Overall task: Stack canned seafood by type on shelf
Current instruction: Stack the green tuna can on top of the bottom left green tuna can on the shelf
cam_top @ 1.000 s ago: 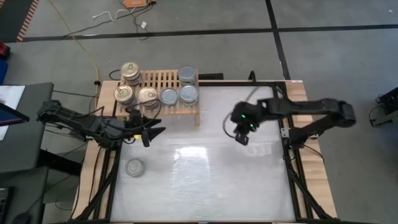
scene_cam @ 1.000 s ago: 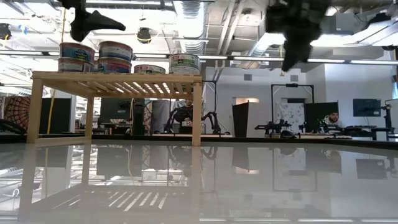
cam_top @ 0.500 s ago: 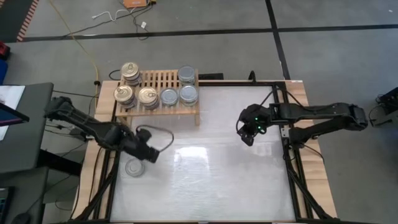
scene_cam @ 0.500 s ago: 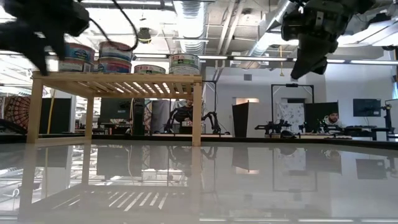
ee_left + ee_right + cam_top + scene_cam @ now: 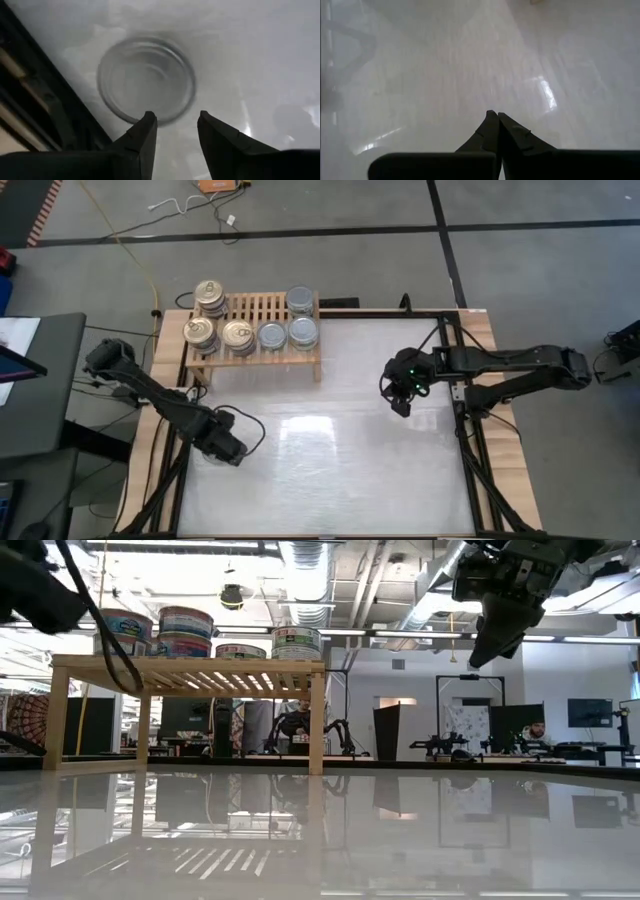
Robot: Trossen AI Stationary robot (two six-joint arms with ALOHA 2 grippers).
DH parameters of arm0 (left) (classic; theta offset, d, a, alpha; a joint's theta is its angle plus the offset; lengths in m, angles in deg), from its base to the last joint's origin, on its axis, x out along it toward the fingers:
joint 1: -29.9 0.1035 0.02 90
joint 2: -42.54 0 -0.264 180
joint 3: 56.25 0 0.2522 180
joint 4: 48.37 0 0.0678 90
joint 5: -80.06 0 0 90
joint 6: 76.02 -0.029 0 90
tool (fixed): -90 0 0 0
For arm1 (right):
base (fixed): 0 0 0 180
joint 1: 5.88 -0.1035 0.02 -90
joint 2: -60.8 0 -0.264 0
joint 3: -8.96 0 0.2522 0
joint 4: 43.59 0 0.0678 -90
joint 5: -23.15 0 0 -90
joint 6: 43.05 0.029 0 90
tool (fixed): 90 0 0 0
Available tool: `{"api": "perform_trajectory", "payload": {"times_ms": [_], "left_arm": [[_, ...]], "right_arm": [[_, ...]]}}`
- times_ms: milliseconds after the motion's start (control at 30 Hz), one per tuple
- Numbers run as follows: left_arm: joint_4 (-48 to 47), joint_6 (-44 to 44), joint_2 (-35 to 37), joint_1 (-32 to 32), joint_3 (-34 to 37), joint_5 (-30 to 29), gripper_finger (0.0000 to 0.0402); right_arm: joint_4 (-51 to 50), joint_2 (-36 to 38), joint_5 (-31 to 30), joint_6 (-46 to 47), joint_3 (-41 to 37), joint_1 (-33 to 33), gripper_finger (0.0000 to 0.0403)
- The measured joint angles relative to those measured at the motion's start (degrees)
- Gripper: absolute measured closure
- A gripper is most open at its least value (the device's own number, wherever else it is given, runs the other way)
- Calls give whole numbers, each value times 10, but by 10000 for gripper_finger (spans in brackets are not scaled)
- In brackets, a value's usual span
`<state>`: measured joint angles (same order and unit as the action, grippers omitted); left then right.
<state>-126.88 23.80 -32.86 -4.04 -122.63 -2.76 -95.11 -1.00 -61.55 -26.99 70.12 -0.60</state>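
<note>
The white table (image 5: 340, 470) carries the wooden shelf (image 5: 255, 330) at its far left corner, with the tins (image 5: 245, 325) on top, some stacked. The right gripper (image 5: 400, 402) hangs clenched and empty above mid-table. The left gripper (image 5: 175, 125) hovers over a silver-topped tin (image 5: 146, 80) near the left edge, fingers (image 5: 145, 132) apart, apparently not yet touching.

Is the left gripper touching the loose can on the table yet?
Apart. The left wrist view shows the left gripper with its fingertips above the silver-topped can, gripping nothing.
</note>
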Motion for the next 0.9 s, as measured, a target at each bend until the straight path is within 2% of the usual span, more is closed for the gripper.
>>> {"api": "perform_trajectory", "payload": {"times_ms": [233, 367, 500, 633, 733, 900], "left_arm": [[-6, -12, -66, 0, 0, 3, 269], [6, -26, -114, 0, 0, 24, 269], [53, -53, -157, 13, -1, 44, 270], [158, -59, -186, 46, -13, 62, 270], [221, -81, -192, 79, -31, 16, 270], [347, -180, -198, 124, -80, -167, 270]], "right_arm": [[-1, 0, 8, -12, 0, 0, 372], [-2, 0, 12, -14, 0, 0, 372], [-2, 0, 31, -14, 0, -1, 372], [-2, 0, 53, -15, 0, -1, 372], [-2, 0, 54, -15, 0, -6, 372], [-2, 0, 54, -18, 0, -25, 372]]}}
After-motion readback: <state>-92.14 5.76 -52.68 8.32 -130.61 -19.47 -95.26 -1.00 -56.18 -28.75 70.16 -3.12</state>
